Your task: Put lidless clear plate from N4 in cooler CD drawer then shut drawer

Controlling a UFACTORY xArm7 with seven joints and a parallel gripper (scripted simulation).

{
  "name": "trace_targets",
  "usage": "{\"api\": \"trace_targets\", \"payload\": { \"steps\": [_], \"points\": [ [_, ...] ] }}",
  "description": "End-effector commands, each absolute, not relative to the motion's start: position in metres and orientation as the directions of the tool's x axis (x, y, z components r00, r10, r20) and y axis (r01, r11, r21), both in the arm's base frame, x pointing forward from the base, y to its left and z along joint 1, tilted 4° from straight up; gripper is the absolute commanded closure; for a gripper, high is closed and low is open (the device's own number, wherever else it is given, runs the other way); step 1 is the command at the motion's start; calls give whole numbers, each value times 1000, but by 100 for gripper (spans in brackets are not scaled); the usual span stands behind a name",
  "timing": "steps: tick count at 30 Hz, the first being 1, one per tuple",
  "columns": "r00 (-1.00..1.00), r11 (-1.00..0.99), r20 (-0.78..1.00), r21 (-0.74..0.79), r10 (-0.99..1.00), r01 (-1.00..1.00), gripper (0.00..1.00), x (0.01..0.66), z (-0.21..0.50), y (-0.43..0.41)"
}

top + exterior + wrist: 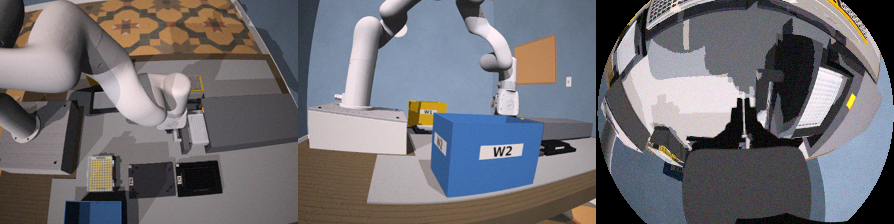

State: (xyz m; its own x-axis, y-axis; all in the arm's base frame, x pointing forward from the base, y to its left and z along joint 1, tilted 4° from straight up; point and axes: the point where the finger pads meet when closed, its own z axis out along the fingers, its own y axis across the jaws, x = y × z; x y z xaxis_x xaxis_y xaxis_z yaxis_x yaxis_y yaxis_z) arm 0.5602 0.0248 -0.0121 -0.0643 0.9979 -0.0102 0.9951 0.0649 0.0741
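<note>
With gripper (177, 133) shut on nothing against bar handle (185, 142), risk skewing off-centre, jamming drawer (188, 132) around clear plate (198, 128), amber lamp (202, 109) misleading.

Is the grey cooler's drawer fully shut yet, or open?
Partly open. The drawer sticks out from the grey cooler, the clear plate shows inside, and the amber lamp is lit.

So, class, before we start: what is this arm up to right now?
The arm's gripper, shut and holding nothing, is down against the front of the cooler's drawer. The drawer is only partly out of the grey housing, and the clear plate already lies inside it. Nest N4 is bare. It looks like the arm is pushing the drawer shut; the amber lamp is lit.
</note>
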Motion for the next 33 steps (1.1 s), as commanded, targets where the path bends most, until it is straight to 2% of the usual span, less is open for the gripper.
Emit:
{"api": "trace_targets", "payload": {
  "steps": [1, 33],
  "points": [
    [-64, 65, -10, 79, 998, 995, 100, 570, -9, 25],
    [-64, 65, -10, 79, 998, 995, 100, 612, -6, 28]
  ]
}}
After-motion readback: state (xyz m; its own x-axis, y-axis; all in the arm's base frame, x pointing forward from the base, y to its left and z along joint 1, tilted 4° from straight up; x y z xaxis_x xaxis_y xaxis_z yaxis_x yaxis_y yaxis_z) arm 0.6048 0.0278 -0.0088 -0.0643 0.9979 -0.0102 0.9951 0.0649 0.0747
